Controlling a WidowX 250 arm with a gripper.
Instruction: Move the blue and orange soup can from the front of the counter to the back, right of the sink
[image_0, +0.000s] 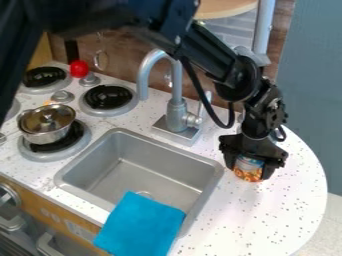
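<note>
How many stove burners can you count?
4: a back burner, a burner nearest the faucet, one under the lidded pot, and one cut off at the left edge. More may be hidden.

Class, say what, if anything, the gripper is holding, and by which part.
The gripper holds a labelled can by its opposite sides, one finger against each.

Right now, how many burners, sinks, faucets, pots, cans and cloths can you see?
Burners: 4, one cut off at the left edge
Sink: 1
Faucet: 1
Lidded pot: 1
Can: 1, between the fingers
Blue cloth: 1
Total: 9
</note>
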